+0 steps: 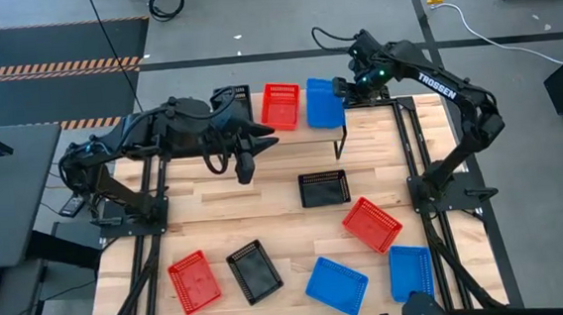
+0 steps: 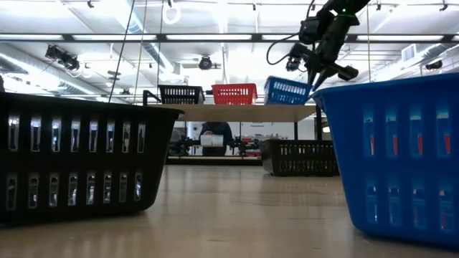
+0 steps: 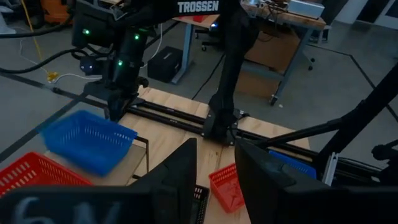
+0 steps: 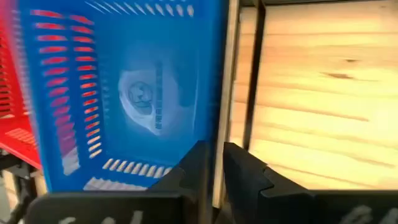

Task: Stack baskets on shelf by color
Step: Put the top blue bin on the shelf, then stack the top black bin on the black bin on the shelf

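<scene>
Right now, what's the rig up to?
It is sorting baskets by color onto the shelf. A black, a red and a blue basket sit in a row on it. The right gripper is at the blue basket's edge, fingers nearly closed on its wall. The left gripper hovers empty over the table. Six baskets, two of each color, are on the table.

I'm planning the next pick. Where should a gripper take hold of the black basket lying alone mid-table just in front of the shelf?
Take the black basket by one long rim wall, coming straight down from above. It sits upright and open-topped, with bare table all round, so one finger can go inside the thin mesh wall and one outside. The left gripper is nearer.
</scene>
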Controlling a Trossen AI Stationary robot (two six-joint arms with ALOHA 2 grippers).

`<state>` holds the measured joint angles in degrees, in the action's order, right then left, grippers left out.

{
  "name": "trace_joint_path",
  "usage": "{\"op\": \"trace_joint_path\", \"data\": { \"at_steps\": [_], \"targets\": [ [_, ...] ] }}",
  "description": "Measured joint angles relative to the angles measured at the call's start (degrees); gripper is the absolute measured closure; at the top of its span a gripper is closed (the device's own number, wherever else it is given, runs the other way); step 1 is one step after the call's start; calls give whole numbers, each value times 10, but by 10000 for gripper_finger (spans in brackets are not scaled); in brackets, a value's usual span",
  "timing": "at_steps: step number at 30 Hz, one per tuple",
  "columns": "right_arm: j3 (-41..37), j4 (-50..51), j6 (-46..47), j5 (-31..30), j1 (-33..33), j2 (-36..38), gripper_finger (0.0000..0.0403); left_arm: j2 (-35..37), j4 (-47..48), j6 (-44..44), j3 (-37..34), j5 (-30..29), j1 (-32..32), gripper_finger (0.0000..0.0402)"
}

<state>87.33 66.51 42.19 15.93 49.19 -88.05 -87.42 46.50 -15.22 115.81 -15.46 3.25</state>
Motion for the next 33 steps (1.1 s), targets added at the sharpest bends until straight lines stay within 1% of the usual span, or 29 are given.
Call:
{"op": "trace_joint_path", "data": {
  "at_steps": [8,13,18,24,28,33],
  "targets": [
    [0,-7,-26,1,-3,0,276,0,0,0,0,0,0,285],
    [0,-12,-70,7,-4,21,247,0,0,0,0,0,0,285],
    [0,-12,-154,63,-6,70,241,0,0,0,0,0,0,285],
    [0,6,-158,69,-43,137,242,0,0,-1,0,0,-2,285],
    [0,48,-128,53,-90,165,242,0,-5,-6,0,0,-2,285],
    [0,87,-92,-10,-168,178,243,0,-28,-4,0,-10,-2,285]
  ]
}}
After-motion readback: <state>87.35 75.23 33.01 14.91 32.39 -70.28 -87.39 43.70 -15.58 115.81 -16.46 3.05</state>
